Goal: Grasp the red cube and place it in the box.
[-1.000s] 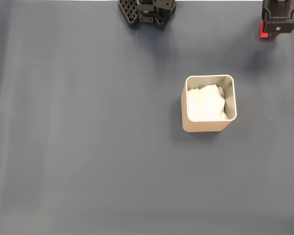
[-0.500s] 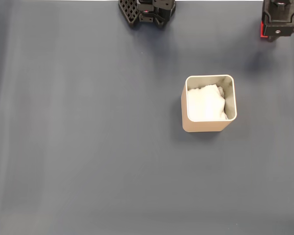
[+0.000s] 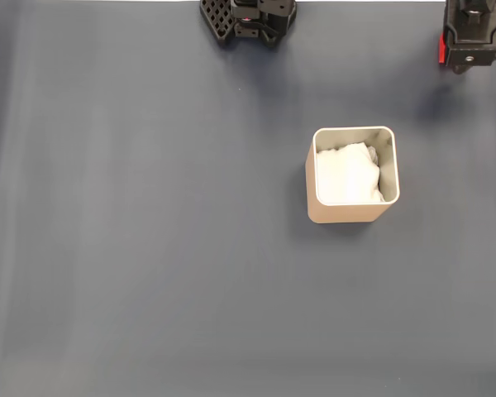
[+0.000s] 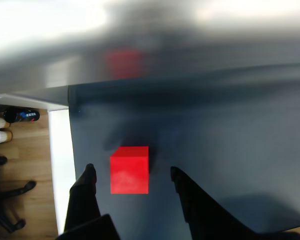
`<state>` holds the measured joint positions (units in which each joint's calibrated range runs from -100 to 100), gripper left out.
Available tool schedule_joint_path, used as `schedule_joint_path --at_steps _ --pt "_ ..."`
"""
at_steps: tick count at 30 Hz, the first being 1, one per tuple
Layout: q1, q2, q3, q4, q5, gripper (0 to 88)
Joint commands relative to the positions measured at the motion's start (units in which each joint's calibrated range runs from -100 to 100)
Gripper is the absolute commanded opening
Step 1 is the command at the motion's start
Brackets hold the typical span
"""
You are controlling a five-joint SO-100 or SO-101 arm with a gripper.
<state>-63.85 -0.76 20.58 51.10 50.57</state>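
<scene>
I'm on the grasp step: gripper [image 4: 132, 172] spread, straddling the small matte red cube [image 4: 129, 169] at the dark counter [image 3: 149, 248] edge, next close, lift, carry to the beige padded square box [image 3: 352, 213].

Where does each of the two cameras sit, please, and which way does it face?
Fixed view: overhead, looking straight down on the dark mat and the box; a second, idle gripper sits at the top edge, the hand at top right.
Wrist view: rides on the hand, looking down between its open fingers at the red cube near the mat's edge.
Shared: the mat, the hand and a sliver of the cube.
</scene>
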Motion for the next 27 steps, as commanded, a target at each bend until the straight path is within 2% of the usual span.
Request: schedule_joint_path --at_steps 1,27 --pt "-0.94 -0.24 -0.44 -0.83 -0.20 37.6" --pt "-2.78 -2.05 4.67 -1.73 -1.81 36.9"
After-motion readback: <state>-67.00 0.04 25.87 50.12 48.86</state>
